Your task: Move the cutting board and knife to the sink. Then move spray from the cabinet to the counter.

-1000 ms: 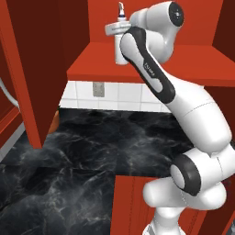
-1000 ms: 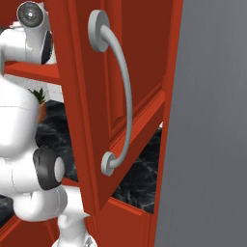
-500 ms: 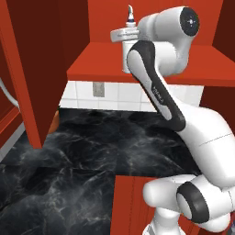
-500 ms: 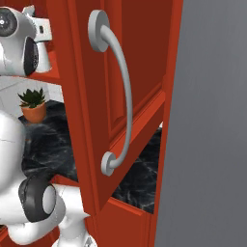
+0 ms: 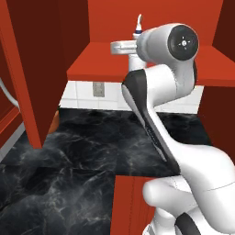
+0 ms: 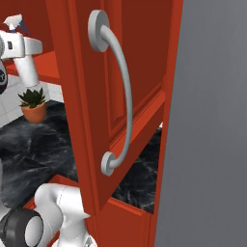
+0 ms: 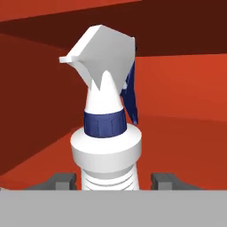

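Two fingertips of my gripper (image 7: 111, 181) clamp the spray (image 7: 106, 133) in front of the red cabinet (image 5: 110, 57) shelf; black marble tabletop (image 5: 82, 151) lies below.

Kitchen: black marble counter (image 5: 82, 151), white tiled backsplash (image 5: 82, 89), red cabinet (image 5: 105, 59).

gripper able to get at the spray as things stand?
Yes, it already holds it. In the hand view the spray stands upright between the two fingertips of the gripper, jaws closed on either side of its body. The pads already touch it.
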